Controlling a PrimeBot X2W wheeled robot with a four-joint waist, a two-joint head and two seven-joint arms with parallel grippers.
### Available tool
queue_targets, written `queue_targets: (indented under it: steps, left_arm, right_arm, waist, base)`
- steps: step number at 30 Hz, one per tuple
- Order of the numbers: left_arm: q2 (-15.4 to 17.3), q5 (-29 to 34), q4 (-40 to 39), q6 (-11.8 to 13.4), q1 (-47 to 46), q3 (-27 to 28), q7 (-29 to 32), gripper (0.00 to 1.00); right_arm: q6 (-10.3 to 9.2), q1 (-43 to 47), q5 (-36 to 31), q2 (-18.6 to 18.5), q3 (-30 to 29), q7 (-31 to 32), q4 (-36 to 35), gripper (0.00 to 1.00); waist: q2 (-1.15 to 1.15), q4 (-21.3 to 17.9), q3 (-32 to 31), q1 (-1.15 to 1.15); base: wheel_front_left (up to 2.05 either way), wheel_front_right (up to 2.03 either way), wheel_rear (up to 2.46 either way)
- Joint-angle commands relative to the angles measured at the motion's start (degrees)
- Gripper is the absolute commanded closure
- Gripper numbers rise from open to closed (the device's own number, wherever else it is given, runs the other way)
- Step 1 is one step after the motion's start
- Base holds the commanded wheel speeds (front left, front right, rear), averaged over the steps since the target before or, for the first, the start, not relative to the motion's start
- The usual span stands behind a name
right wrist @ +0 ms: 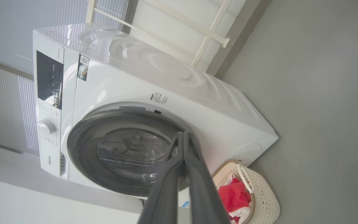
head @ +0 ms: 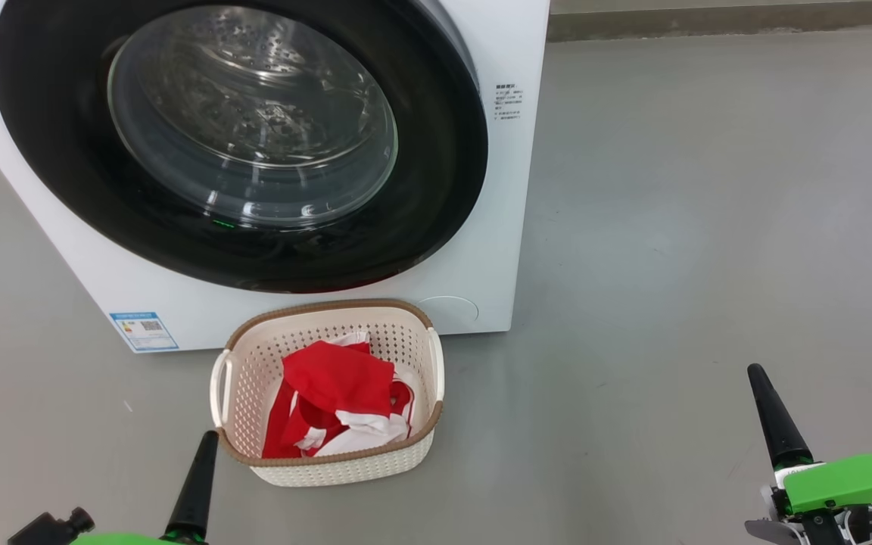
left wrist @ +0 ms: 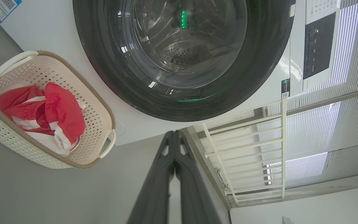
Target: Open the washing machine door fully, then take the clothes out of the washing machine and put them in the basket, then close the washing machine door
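The white washing machine [head: 474,257] stands ahead with its round black-rimmed door [head: 239,144] shut flat against the front; the steel drum shows through the glass. On the floor before it sits the cream basket [head: 406,344] holding the red and white clothes [head: 334,397]. My left gripper [head: 207,443] is shut and empty, just left of the basket's near corner. My right gripper [head: 758,376] is shut and empty, far right over bare floor. The left wrist view shows the door [left wrist: 179,59], basket [left wrist: 95,112] and shut fingers [left wrist: 174,137]. The right wrist view shows the washing machine [right wrist: 179,93] and basket [right wrist: 266,193].
Grey floor [head: 708,189] spreads to the right of the washing machine. A wall base runs along the back. A white railing [left wrist: 244,149] and ribbed wall panels stand behind the machine in the wrist views.
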Motion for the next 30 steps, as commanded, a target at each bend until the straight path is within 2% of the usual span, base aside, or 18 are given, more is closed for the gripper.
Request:
queue_targets:
  steps: [1,27,30]
  left_arm:
    - [0.74,-2.09,-1.02,-0.95,-2.84,2.01,0.51,1.00]
    - [0.72,-18.99,0.94,-2.15,-4.41,4.82,4.82,1.00]
    - [0.69,-18.98,0.94,-2.15,-4.42,4.86,4.85,1.00]
  right_arm:
    - [0.25,-2.92,1.98,-0.94,0.76,0.57,-0.95,1.00]
    - [0.29,-5.35,18.39,-1.13,0.19,4.92,1.83,1.00]
    - [0.29,-5.36,18.35,-1.08,0.12,4.98,1.84,1.00]
  waist:
    - [0.00,0.04,0.00,0.00]
    - [0.00,0.60,0.07,0.00]
    - [0.00,0.60,0.07,0.00]
  base:
    - [0.00,0.00,0.00]
    - [0.00,0.00,0.00]
    - [0.00,0.00,0.00]
